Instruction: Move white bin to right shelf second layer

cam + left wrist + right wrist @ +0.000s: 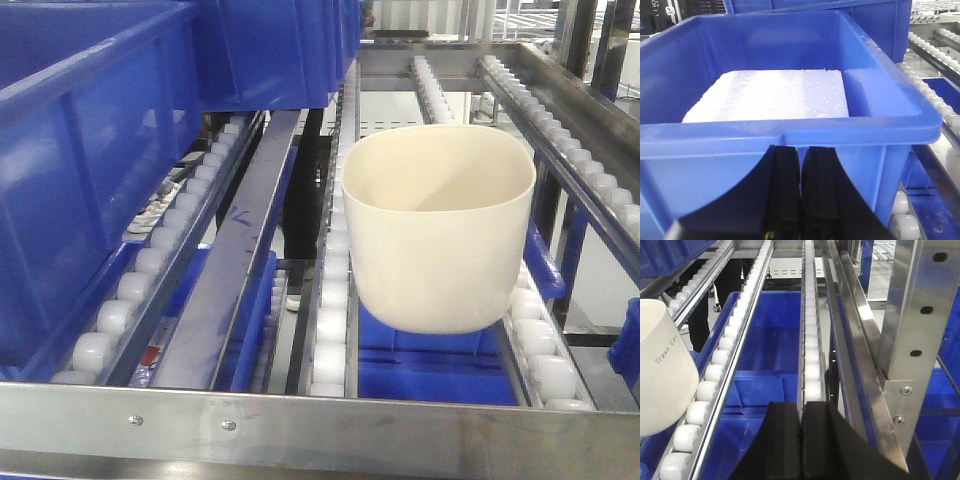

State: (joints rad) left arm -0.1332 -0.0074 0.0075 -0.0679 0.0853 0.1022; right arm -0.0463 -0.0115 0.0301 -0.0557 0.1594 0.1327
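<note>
White bin [438,235] rests on the roller tracks [330,300], left of the closed, empty right gripper [801,440]; left gripper [800,195] is also closed, farther off.

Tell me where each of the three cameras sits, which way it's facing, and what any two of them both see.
Front view: low before the steel front rail, looking up the roller tracks at the white bin resting there; none of the robot shows.
Left wrist view: behind the shut left gripper, facing a blue crate holding a white slab.
Right wrist view: above the shut right gripper, looking along the roller tracks.
Shared: the front and right wrist views both show the bin and the rollers.
</note>
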